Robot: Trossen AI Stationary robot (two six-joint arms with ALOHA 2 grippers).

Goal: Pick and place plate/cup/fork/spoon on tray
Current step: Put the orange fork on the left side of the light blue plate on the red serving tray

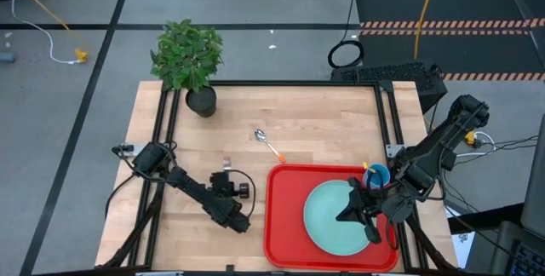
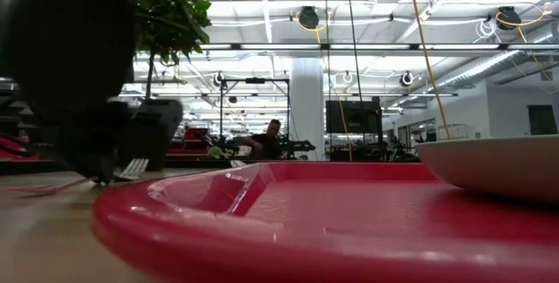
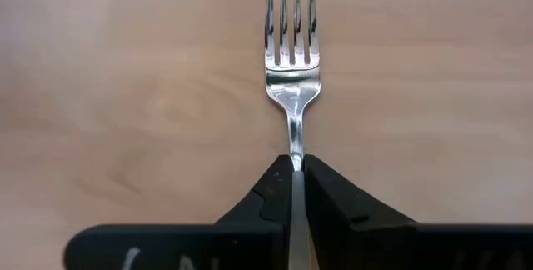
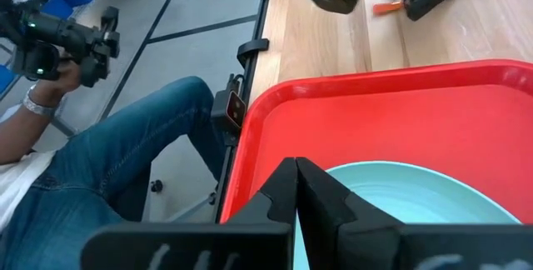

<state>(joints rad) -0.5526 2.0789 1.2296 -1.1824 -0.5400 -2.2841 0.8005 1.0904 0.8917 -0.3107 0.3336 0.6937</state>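
Note:
My left gripper point(image 1: 239, 221) is low over the table, left of the red tray point(image 1: 274, 216), and is shut on the orange-handled fork point(image 3: 291, 45). The fork's tines point(image 2: 131, 169) point away from the fingers. The mint-green plate point(image 1: 328, 218) lies in the tray. My right gripper point(image 1: 351, 212) is over the plate with its fingers shut point(image 4: 297, 168). It does not touch the plate point(image 4: 400, 195). The blue cup point(image 1: 377, 175) stands at the tray's far right. The spoon point(image 1: 268, 144) lies on the table beyond the tray. My left gripper pinches the fork's thin silver neck point(image 3: 296, 141), just behind the tines, between its two fingers. The fork runs along the fingers, tines ahead. The orange handle point(image 4: 385, 7) sticks out behind the gripper. The tines are low over the wood; I cannot tell whether they touch it.
A potted plant point(image 1: 192, 63) stands at the table's far left corner. A person in jeans point(image 4: 125, 162) sits beyond the table's near edge, holding a device. Bare wood lies between the left arm and the plant.

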